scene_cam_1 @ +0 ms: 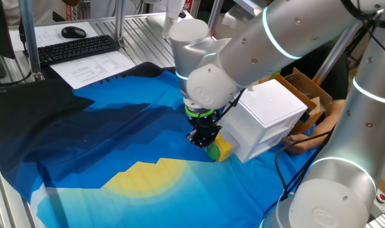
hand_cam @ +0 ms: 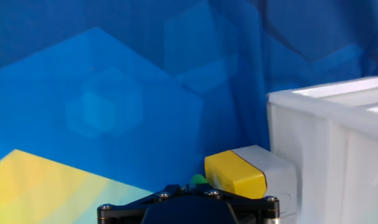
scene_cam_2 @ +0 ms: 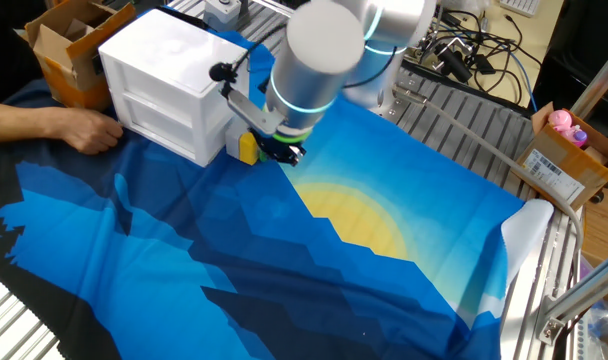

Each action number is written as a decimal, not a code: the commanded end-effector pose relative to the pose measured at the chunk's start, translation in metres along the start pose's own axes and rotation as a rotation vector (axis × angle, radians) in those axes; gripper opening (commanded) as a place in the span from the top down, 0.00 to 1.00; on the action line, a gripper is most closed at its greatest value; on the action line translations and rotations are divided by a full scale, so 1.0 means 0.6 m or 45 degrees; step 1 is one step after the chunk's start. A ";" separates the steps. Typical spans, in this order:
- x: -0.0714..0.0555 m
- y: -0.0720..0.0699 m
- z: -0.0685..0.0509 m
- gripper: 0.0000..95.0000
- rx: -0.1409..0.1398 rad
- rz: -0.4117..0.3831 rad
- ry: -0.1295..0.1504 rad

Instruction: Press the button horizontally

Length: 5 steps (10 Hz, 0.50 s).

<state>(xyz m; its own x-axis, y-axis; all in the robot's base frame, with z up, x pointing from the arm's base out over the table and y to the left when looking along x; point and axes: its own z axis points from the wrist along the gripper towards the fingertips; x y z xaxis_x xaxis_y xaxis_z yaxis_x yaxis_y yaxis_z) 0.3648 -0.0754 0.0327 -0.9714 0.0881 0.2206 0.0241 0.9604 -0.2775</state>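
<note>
The yellow cube housing (scene_cam_1: 223, 147) lies on the blue cloth against the side of the white box (scene_cam_1: 268, 117). Its small green button (scene_cam_1: 213, 151) faces sideways, away from the box. My gripper (scene_cam_1: 202, 139) hangs low, right beside the green button, its tip at or against it. In the other fixed view the housing (scene_cam_2: 248, 148) shows just left of the gripper (scene_cam_2: 282, 152). In the hand view the housing (hand_cam: 234, 173) and a sliver of the green button (hand_cam: 198, 180) sit just above the black gripper body (hand_cam: 186, 205). The fingertips are hidden in every view.
A person's hand (scene_cam_2: 79, 128) rests on the cloth beside the white box. A cardboard box (scene_cam_1: 306, 95) stands behind the white box. A keyboard (scene_cam_1: 75, 49) and papers lie at the far table end. The blue and yellow cloth (scene_cam_2: 284, 250) covers the table.
</note>
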 end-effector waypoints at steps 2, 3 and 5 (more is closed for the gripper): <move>-0.005 -0.012 0.009 1.00 0.000 -0.017 -0.006; -0.003 -0.022 0.014 1.00 -0.002 -0.033 -0.009; 0.004 -0.031 0.020 1.00 -0.012 -0.038 -0.017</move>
<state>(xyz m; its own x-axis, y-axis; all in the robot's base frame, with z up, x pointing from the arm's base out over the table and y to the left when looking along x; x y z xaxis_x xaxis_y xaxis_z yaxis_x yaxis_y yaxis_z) 0.3585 -0.0937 0.0276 -0.9756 0.0500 0.2139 -0.0065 0.9667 -0.2558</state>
